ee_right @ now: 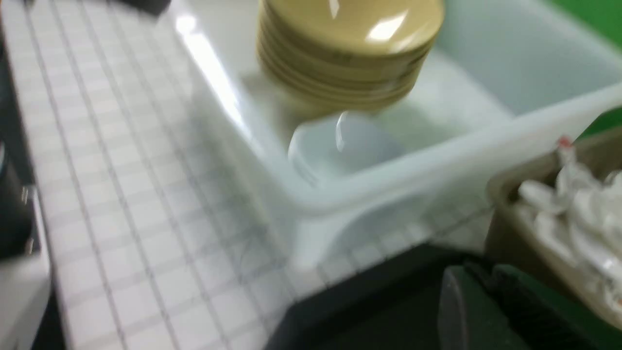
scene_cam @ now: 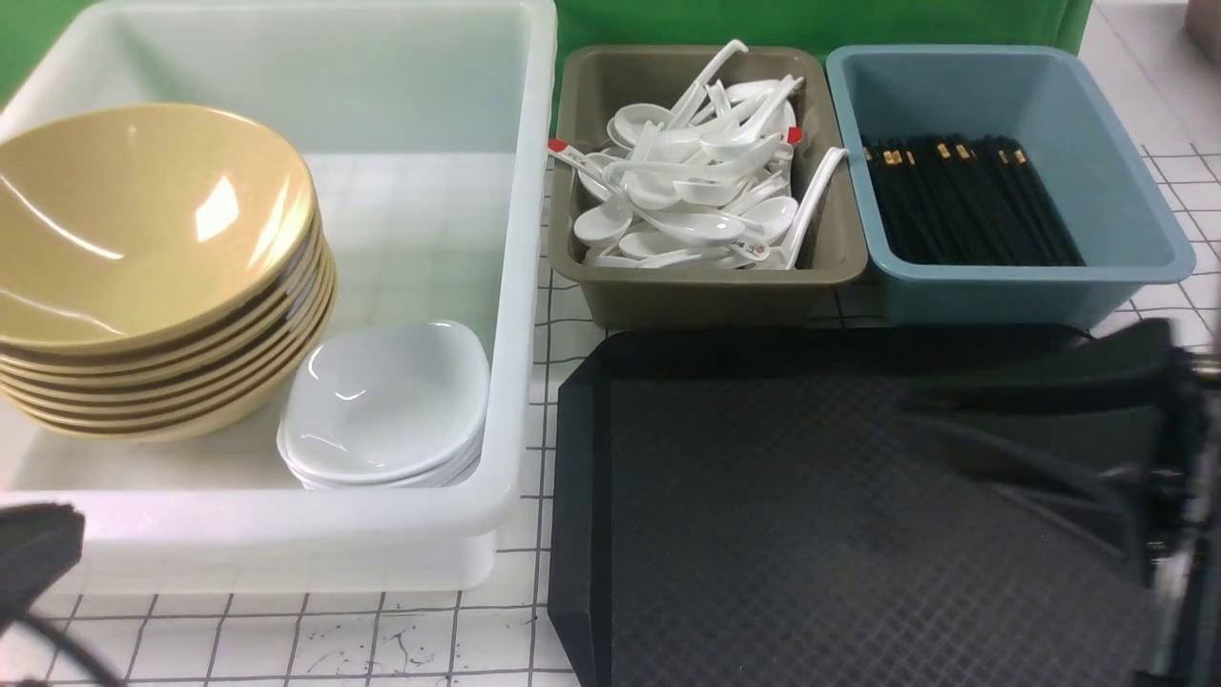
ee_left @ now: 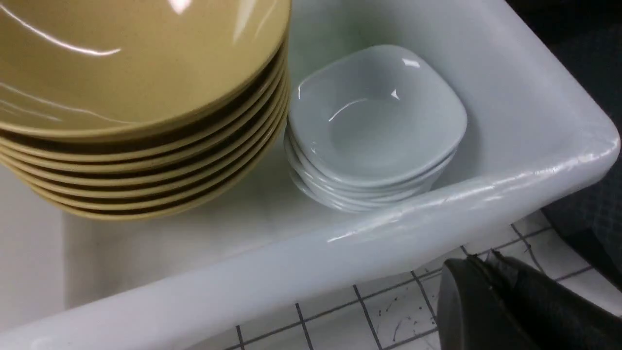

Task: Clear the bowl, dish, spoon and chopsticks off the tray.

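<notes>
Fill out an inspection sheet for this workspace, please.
Surface: white tabletop with dark grid lines and small dark marks.
Job's things: black tray, no tableware on its visible part; yellow bowls and white dishes stacked in the white tub; chopsticks in the blue bin.
Clutter: spoons heaped loosely in the olive bin.
Grippers: left shut; right blurred, opening unclear.
Cables: dark cable-like strand, lower left.
Surroundings: green backdrop.

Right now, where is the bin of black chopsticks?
In the front view, the blue bin stands at the right, just beyond the tray and beside the spoon bin.
</notes>
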